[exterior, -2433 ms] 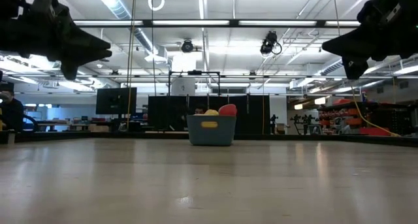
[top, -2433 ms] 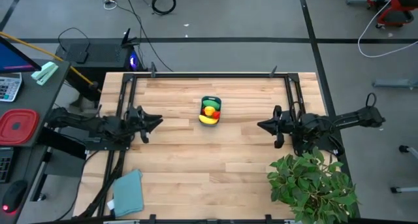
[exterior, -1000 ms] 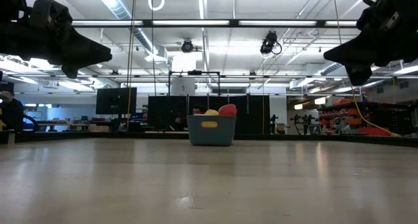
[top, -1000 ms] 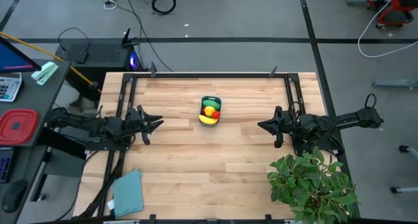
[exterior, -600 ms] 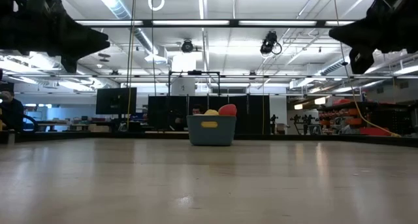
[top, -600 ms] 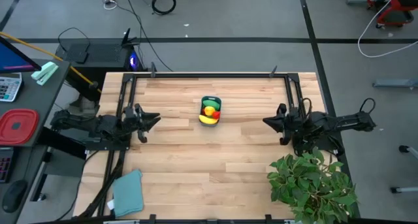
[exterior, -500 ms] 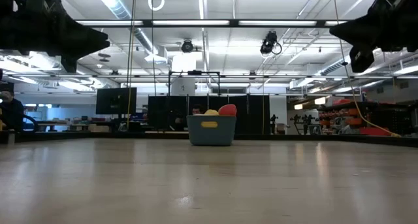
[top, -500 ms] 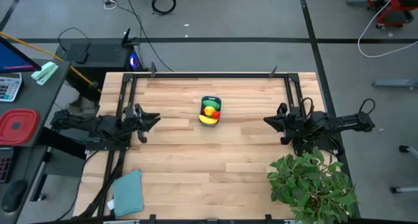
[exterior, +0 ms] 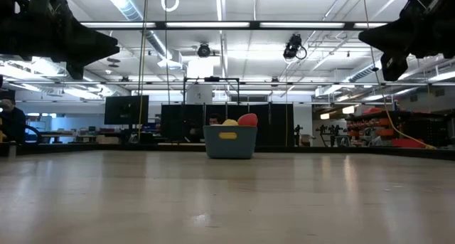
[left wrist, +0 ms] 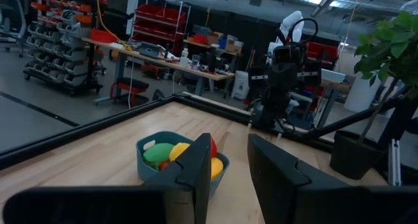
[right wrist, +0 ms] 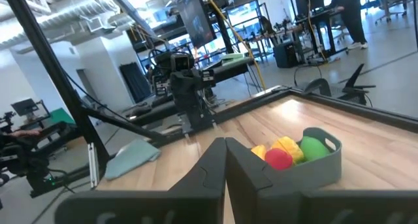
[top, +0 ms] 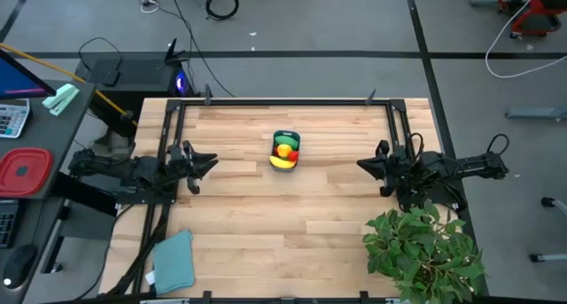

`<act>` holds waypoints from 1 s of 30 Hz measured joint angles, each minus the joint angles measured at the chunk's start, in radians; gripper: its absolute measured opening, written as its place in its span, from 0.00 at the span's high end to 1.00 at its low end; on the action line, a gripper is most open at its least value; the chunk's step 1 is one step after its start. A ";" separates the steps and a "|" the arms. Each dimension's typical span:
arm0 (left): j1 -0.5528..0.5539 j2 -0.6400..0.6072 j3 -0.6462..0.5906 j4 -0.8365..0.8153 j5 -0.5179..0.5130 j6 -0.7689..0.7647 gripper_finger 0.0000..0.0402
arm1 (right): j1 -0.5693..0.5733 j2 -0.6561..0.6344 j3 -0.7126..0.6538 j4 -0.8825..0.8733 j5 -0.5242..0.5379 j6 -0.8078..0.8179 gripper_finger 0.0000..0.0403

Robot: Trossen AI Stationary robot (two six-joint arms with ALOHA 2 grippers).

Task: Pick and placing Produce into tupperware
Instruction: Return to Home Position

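- One teal-blue tupperware [exterior: 229, 146] stands upright on the wooden table [top: 266, 224], midway between the two arms and toward the table's far edge.
- Several pieces of produce [top: 284, 152] lie inside the tupperware: a green piece [top: 283, 142] at the far end, a red piece [top: 286, 152] in the middle, and a yellow piece [top: 282, 162] at the near end. In the low view the red and yellow pieces rise above the rim.
- Left gripper [top: 211, 159]: raised above the table, well apart from the tupperware on the left arm's side, tips pointing toward it. Its fingers [left wrist: 192, 175] are spread, with a clear gap between them and nothing held.
- Right gripper [top: 361, 165]: raised above the table, well apart from the tupperware on the right arm's side, tips pointing toward it. Its fingers [right wrist: 209, 178] are pressed together with nothing between them.
- Potted plant [top: 421, 246]: at the near corner on the right arm's side, far from the tupperware.
- Teal cloth [top: 174, 258]: at the near corner on the left arm's side, equally far from the tupperware.
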 joint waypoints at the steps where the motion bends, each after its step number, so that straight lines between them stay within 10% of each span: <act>1: 0.000 0.000 0.000 0.000 0.000 0.001 0.73 | 0.000 0.000 0.000 0.000 0.000 0.000 0.96; 30: 0.000 0.000 0.000 -0.001 0.000 0.000 0.73 | 0.000 0.045 0.000 0.000 0.000 0.000 0.96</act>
